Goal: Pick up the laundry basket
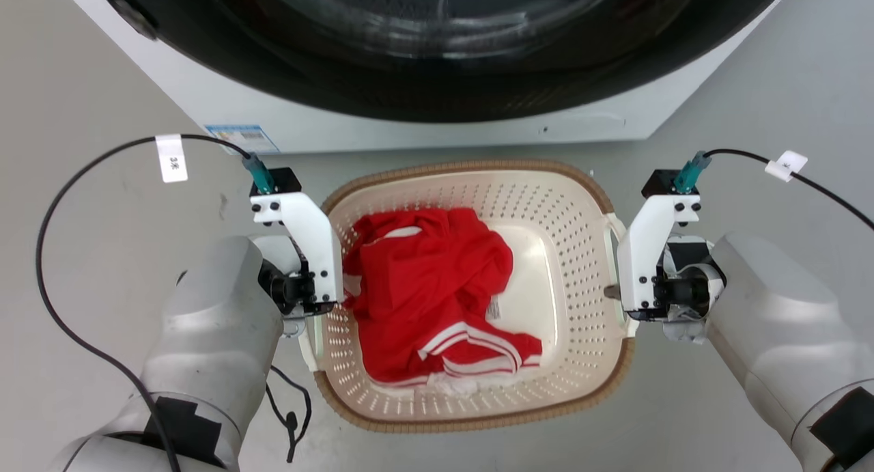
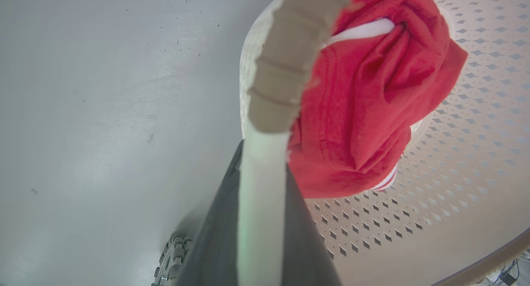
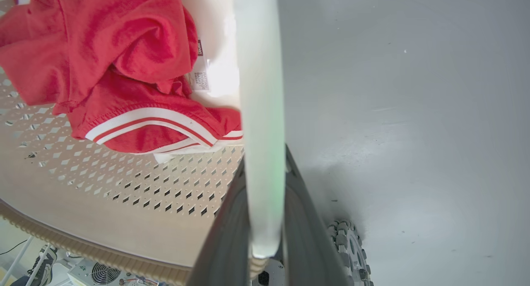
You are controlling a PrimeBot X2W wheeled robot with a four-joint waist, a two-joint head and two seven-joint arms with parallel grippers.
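Observation:
The laundry basket (image 1: 478, 166), cream perforated plastic with a brown woven rim, lies between my two arms in the head view, with a red garment (image 1: 423, 287) with white stripes inside. My left gripper (image 1: 314, 304) is at its left white handle and my right gripper (image 1: 625, 301) at its right handle. In the left wrist view the left gripper (image 2: 263, 157) is shut on the handle bar (image 2: 263, 219), beside the basket wall (image 2: 455, 153). The right wrist view shows the right gripper (image 3: 265, 157) shut on the other handle (image 3: 258, 70), next to the basket wall (image 3: 124, 182).
A white washing machine (image 1: 437, 127) with a dark round door stands just behind the basket. Grey floor (image 1: 751, 117) lies on both sides. Black cables (image 1: 54, 205) loop from each wrist. My base wheels (image 3: 348, 244) show low in the wrist views.

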